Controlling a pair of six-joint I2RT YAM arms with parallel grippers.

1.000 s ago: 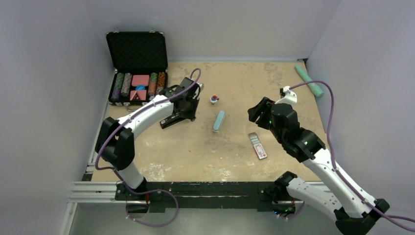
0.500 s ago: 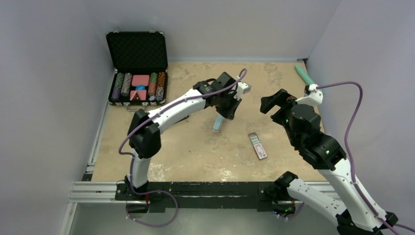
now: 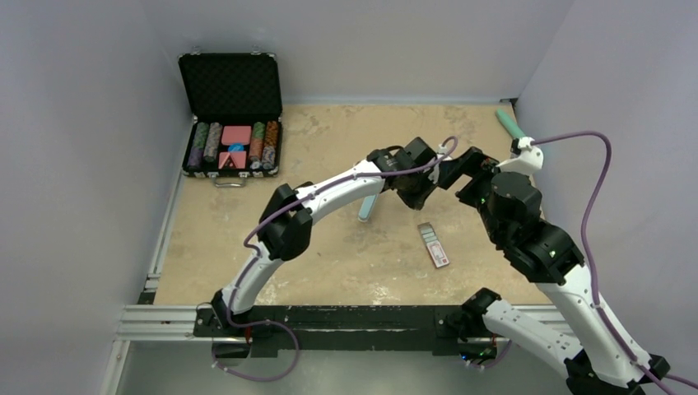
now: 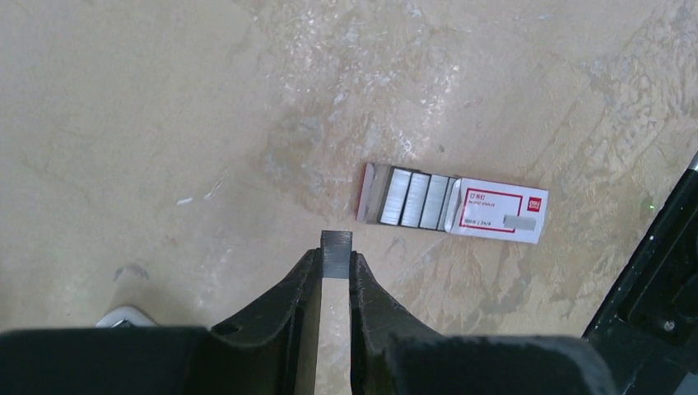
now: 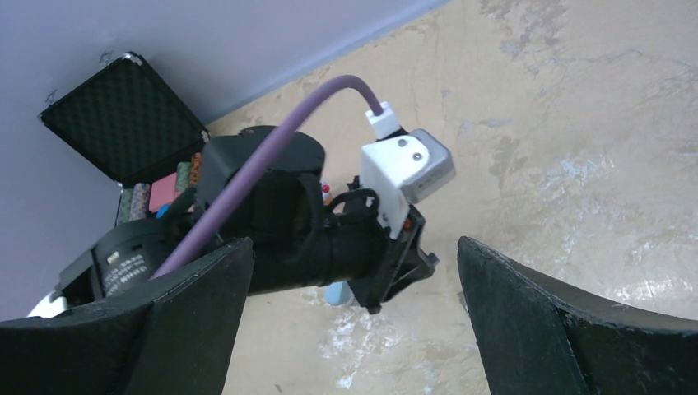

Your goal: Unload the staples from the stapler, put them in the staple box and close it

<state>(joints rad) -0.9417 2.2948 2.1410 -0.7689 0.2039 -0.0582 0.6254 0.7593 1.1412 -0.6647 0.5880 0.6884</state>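
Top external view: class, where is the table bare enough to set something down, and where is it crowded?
Bare: the near-left table between the chip case and the front rail; also the far strip from case to green stick. Crowded: centre-right, around the left pincer, right pincer, blue bar and staple packet.

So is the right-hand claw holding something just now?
No, the right gripper has its two fingers spread far apart in its wrist view, and nothing is pinched between them.
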